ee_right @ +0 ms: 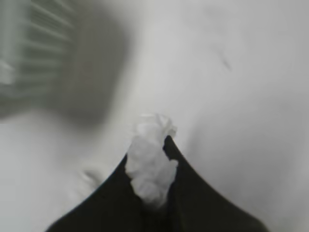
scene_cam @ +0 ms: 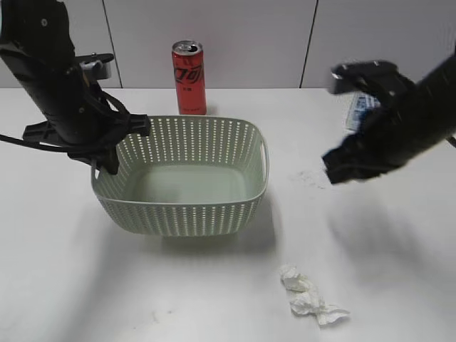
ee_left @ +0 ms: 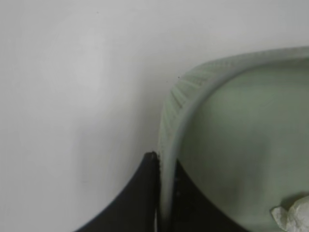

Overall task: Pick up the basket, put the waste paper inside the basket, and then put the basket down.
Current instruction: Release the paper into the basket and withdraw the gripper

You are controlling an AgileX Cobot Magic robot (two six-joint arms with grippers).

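Observation:
The pale green basket (scene_cam: 192, 214) is in the middle of the table, casting a broad shadow beneath it. My left gripper (scene_cam: 108, 164) is shut on its left rim. In the left wrist view the rim (ee_left: 190, 99) runs between the jaws (ee_left: 164, 166), and a white paper wad (ee_left: 292, 215) shows inside the basket. My right gripper (scene_cam: 333, 171) hangs above the table to the right of the basket. It is shut (ee_right: 147, 147) on a crumpled white paper wad (ee_right: 149, 169). Another waste paper wad (scene_cam: 310, 299) lies on the table at the front right.
A red drink can (scene_cam: 188, 77) stands upright behind the basket near the wall. A white-and-blue carton (scene_cam: 360, 110) lies at the back right, partly hidden by my right arm. The basket (ee_right: 29, 58) shows blurred at the upper left of the right wrist view.

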